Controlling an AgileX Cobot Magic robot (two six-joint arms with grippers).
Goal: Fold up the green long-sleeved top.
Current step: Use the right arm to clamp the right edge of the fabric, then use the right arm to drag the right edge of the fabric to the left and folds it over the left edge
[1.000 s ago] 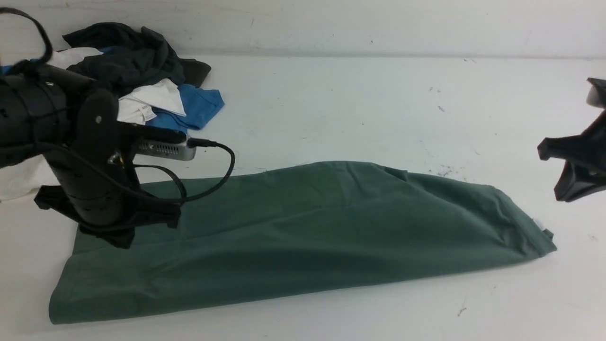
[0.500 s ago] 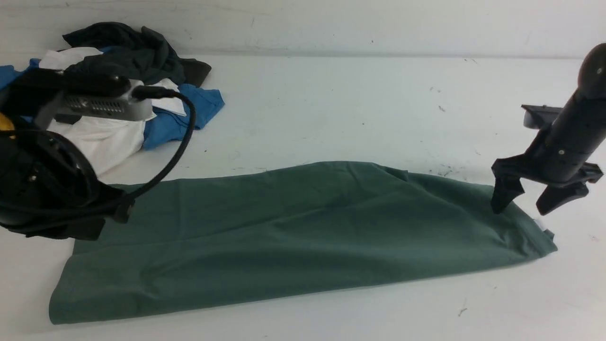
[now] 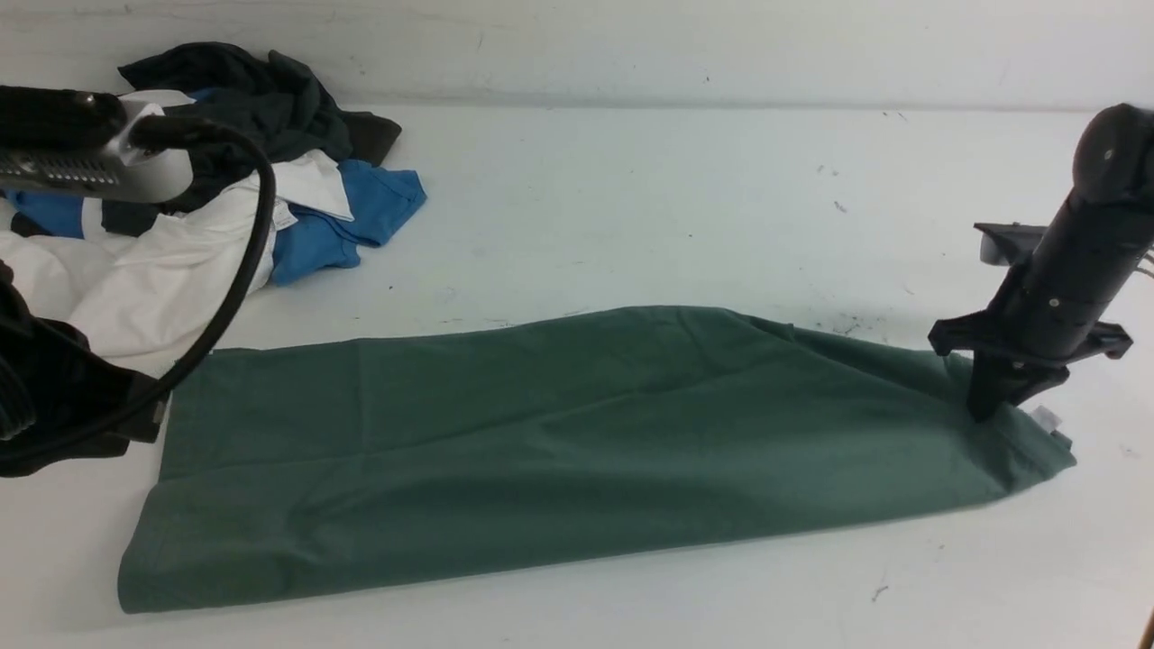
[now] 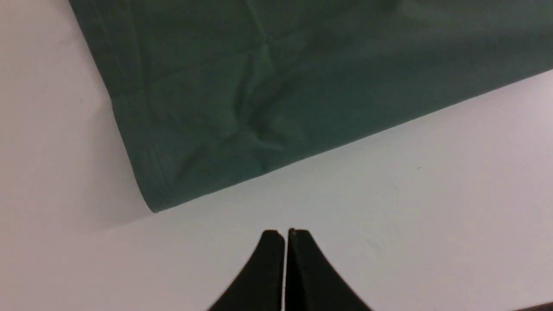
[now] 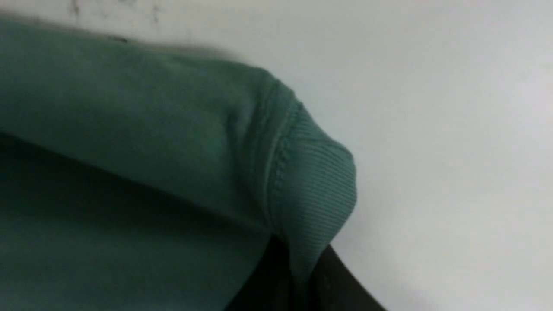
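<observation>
One green top (image 3: 577,433) lying flat, right jaws pinching its ribbed edge, left jaws closed, empty

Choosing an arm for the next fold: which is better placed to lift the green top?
Right. The right tool is shut on the ribbed end of the green long-sleeved top, so it can likely fold from there. The left tool is shut on nothing, above the table beside the other end.

The top (image 3: 559,442) lies on the table (image 3: 676,198) across the lower middle of the frame, running lengthwise from left to right. A heap of clothes (image 3: 270,162) sits at upper left, behind the top and apart from it. The right gripper (image 3: 981,413) stands on the top's right end. The left gripper (image 4: 285,234) is just off the top's left corner, over the table.
</observation>
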